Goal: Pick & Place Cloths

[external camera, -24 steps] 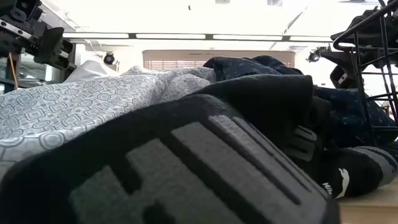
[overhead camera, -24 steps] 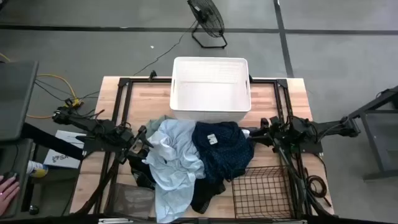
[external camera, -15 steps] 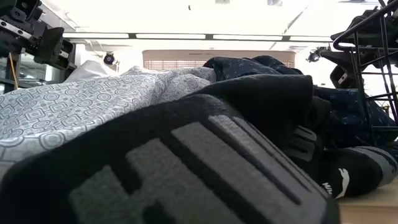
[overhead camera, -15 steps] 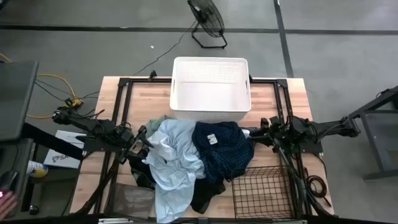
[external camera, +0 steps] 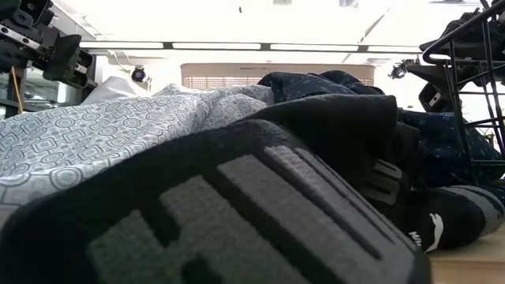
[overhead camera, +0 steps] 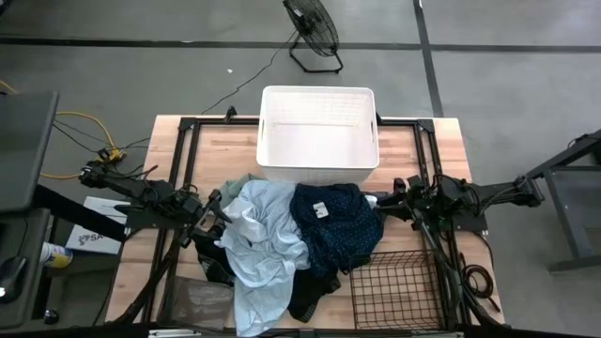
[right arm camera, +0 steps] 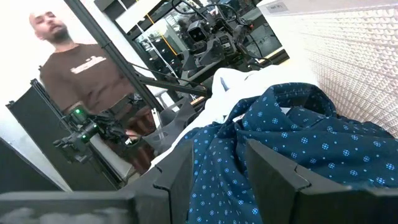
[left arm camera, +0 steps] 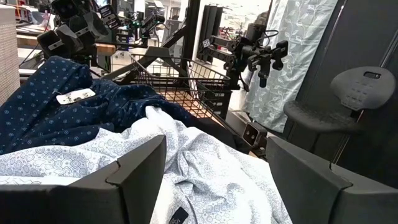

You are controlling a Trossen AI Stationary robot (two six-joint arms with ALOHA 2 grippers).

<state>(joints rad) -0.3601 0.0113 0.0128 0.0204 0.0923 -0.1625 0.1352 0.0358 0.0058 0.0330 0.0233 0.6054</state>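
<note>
High view: pile of cloths mid-table, just in front of the white laundry basket point(overhead camera: 317, 131). Light blue garment point(overhead camera: 263, 239) lies on the pile's left side, dark navy dotted garment point(overhead camera: 336, 230) on its right, the two touching along a seam down the middle. Black cloth point(overhead camera: 305, 296) shows under both at the near edge; a grey-green piece point(overhead camera: 199, 299) lies at the far-left corner of the pile. Black wire basket point(overhead camera: 396, 286) sits at the near right, beside the navy garment.

Left gripper point(overhead camera: 208, 218) sits at the left edge of the pile, by the light blue garment. Left wrist view: its fingers point(left arm camera: 134, 165) stand spread apart, nothing between them, light blue fabric spread just ahead.

Right gripper point(overhead camera: 383, 204) sits at the right edge of the pile, by the navy garment. Right wrist view: fingers point(right arm camera: 270, 165) parted, a clear gap, navy dotted cloth ahead, not grasped.

Low view: black cloth with grey lettering fills the foreground.

A person point(right arm camera: 93, 87) in a brown shirt stands off the table's near-left side.
</note>
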